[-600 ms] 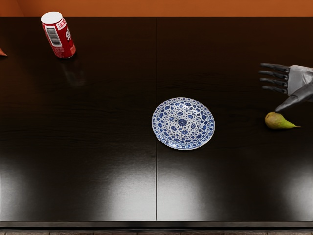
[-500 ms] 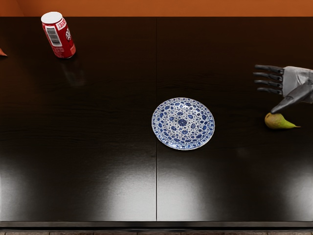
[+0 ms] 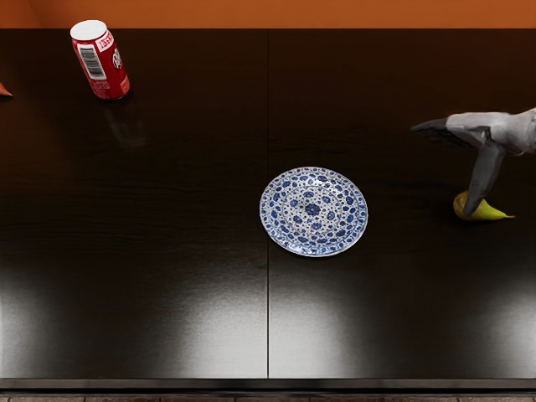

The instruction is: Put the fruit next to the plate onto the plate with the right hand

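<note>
One red soda can (image 3: 100, 59) is standing at the far left of the dark table (image 3: 167, 276). Near the middle, the blue-patterned plate (image 3: 313, 211) is lying flat. Well to its right the pear (image 3: 492, 213) is lying on the table. The right hand (image 3: 481, 132) is hovering over it, with its fingers (image 3: 431, 126) stretching wide leftward and its thumb (image 3: 483, 172) hanging down across the fruit, gripping nothing.

The counter (image 3: 167, 276) is dark wood, polished glossy (pale glare along the near edge). The plate (image 3: 313, 211) looks glazed ceramic, the can (image 3: 100, 60) shiny metal, my robot hand (image 3: 484, 132) smooth matt grey.
</note>
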You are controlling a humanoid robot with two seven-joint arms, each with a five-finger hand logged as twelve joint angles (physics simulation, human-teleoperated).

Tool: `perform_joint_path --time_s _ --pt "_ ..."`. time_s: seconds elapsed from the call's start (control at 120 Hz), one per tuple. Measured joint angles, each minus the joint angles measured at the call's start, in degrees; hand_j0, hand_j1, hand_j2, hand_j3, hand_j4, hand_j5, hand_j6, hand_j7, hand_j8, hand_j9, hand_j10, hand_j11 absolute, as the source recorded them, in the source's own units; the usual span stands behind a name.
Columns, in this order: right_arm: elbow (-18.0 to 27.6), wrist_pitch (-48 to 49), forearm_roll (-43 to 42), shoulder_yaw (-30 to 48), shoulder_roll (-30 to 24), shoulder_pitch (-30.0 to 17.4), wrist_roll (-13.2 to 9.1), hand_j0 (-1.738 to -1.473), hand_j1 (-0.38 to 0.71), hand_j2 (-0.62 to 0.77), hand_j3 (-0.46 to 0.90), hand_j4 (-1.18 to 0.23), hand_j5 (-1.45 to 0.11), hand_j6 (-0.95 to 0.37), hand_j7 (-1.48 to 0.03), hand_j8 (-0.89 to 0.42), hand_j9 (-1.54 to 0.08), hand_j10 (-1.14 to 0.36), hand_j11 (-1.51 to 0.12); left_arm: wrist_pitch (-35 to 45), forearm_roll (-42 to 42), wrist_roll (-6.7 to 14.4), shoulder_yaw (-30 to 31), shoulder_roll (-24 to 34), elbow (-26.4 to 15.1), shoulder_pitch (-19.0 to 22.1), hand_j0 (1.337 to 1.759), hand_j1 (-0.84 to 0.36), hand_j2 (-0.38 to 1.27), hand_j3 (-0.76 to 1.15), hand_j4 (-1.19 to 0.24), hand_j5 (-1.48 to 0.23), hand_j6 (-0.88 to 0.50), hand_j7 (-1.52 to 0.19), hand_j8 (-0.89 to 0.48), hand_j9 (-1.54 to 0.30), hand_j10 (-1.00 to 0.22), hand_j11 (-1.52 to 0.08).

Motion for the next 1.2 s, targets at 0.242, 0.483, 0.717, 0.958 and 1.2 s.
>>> perform_joint_path --time_s 0.242,0.483,0.717,0.958,1.2 --pt "4.22 -12.54 -10.6 -1.35 -1.16 -6.98 -0.05 -1.658 -0.28 -0.01 0.0 -0.06 -0.08 -0.07 -0.07 -0.06 -0.08 -0.06 -0.07 0.0 0.0 0.0 0.0 0.0 0.0 -0.07 1.658 0.34 0.0 0.0 0.0 -0.01 0.0 -0.01 0.0 -0.01 0.0 -0.01" --pt "4.73 -27.55 -12.74 -3.44 -1.02 -12.24 0.34 -1.658 -0.22 -0.02 0.0 -0.12 -0.15 -0.12 -0.15 -0.12 -0.15 -0.12 -0.15 -0.01 0.01 0.0 -0.01 0.0 0.0 -0.06 1.658 0.34 0.0 0.0 0.0 0.0 0.0 0.0 0.0 0.0 0.0 -0.01" --pt "4.65 -36.36 -13.51 -5.33 0.1 -14.71 0.4 -1.658 -0.1 -0.04 0.0 -0.22 -0.27 -0.22 -0.27 -0.22 -0.27 -0.21 -0.27 0.0 0.02 0.0 -0.01 0.0 0.0 -0.04 1.658 0.34 0.0 0.0 0.0 -0.01 0.0 -0.01 0.0 -0.01 0.0 -0.01" --pt "4.48 -39.07 -14.91 -7.38 1.06 -15.16 0.28 -1.658 -0.02 -0.05 0.0 -0.28 -0.36 -0.29 -0.36 -0.28 -0.36 -0.28 -0.36 0.0 0.01 0.0 -0.01 0.0 0.0 -0.05 1.658 0.34 0.0 0.0 0.0 -0.01 0.0 -0.01 0.0 -0.01 0.0 -0.01" --pt "4.44 -41.47 -15.34 -8.06 1.25 -16.33 0.3 -1.658 0.05 -0.06 0.0 -0.34 -0.44 -0.35 -0.44 -0.34 -0.44 -0.34 -0.44 0.0 0.01 0.0 -0.01 0.0 0.0 -0.04 1.658 0.34 0.0 0.0 0.0 -0.01 0.0 -0.01 0.0 -0.01 0.0 -0.01"
